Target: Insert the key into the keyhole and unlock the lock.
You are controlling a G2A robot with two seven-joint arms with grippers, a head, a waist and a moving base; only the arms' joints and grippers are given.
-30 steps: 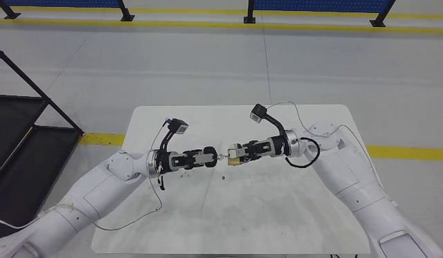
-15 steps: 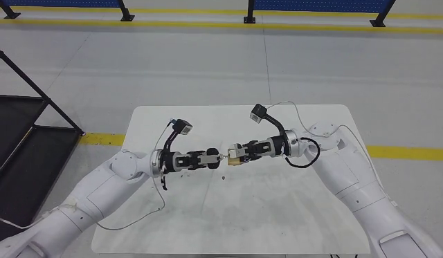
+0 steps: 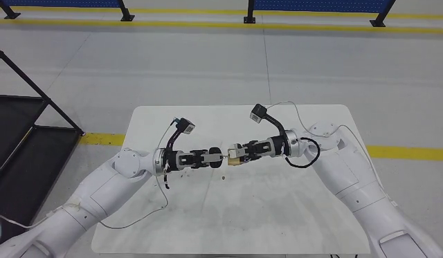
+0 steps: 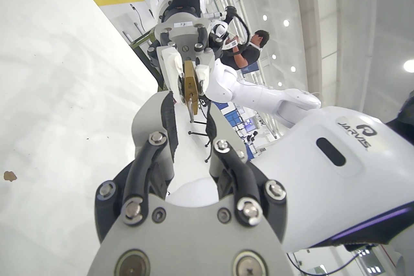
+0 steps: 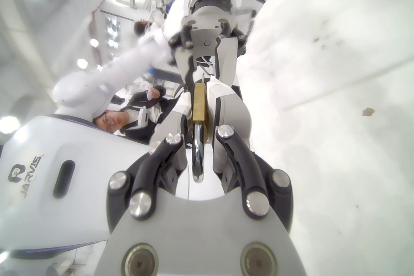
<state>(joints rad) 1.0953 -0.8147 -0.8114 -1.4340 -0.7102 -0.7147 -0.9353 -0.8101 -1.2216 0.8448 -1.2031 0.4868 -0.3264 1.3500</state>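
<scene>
The key (image 4: 193, 109) juts from the lock (image 4: 190, 81) straight at the left gripper (image 4: 188, 101), its long axis in line with both wrists. It sits between that gripper's spread fingers, seemingly untouched. The right gripper (image 5: 200, 93) clamps the lock just ahead.

White table (image 3: 291, 216), rounded corners, on grey floor (image 3: 208, 71). Small brown crumb (image 4: 10, 175) lies on tabletop. Few tiny dark specks (image 5: 318, 42) scattered on surface, apart from crumb. Faint smudges across white top.
</scene>
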